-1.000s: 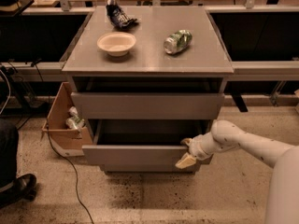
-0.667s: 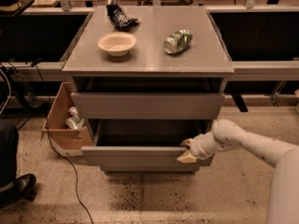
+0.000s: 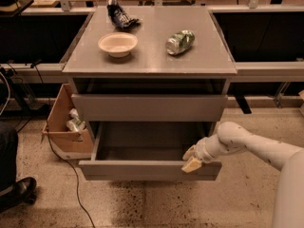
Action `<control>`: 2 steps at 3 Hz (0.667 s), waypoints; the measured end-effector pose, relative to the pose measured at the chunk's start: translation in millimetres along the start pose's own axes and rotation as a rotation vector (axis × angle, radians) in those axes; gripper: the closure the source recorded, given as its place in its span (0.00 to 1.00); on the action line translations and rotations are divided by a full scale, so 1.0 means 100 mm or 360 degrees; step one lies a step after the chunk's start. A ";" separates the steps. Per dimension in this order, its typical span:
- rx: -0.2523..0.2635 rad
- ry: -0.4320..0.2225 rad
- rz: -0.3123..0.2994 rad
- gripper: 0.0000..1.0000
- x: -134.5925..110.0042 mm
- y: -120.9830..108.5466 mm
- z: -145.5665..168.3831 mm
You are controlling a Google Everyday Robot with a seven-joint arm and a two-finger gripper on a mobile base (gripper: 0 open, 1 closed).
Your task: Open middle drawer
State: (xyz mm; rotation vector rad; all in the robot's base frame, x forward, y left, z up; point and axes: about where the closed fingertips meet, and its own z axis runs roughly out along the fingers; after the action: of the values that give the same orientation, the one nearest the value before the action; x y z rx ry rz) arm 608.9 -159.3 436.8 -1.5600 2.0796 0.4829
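The middle drawer [image 3: 137, 170] of the grey cabinet is pulled out toward me, and its shallow grey box interior [image 3: 142, 144] shows empty. My gripper [image 3: 191, 159] is at the right end of the drawer's front panel. One finger is inside the box and one is over the outer face, so it is shut on the panel's top edge. My white arm [image 3: 256, 146] comes in from the lower right. The grey drawer front above it [image 3: 149, 107] is partly open. Anything below the open drawer is hidden by it.
On the cabinet top [image 3: 152, 63] stand a white bowl [image 3: 118, 43], a green can on its side [image 3: 180, 42] and a dark bag [image 3: 121, 15]. A cardboard box [image 3: 61, 127] sits at the cabinet's left. A person's shoe [image 3: 16, 191] and a cable [image 3: 71, 175] are on the floor at the left.
The middle drawer has slid farther out toward me, with my gripper moving along on its front edge.
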 end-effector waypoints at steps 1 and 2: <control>-0.0053 0.0027 0.0029 1.00 0.06 0.27 -0.11; -0.0087 0.0047 0.0049 0.81 0.09 0.49 -0.24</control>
State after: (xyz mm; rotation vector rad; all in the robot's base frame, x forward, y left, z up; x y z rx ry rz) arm 555.6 -165.6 451.0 -1.5768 2.1322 0.5356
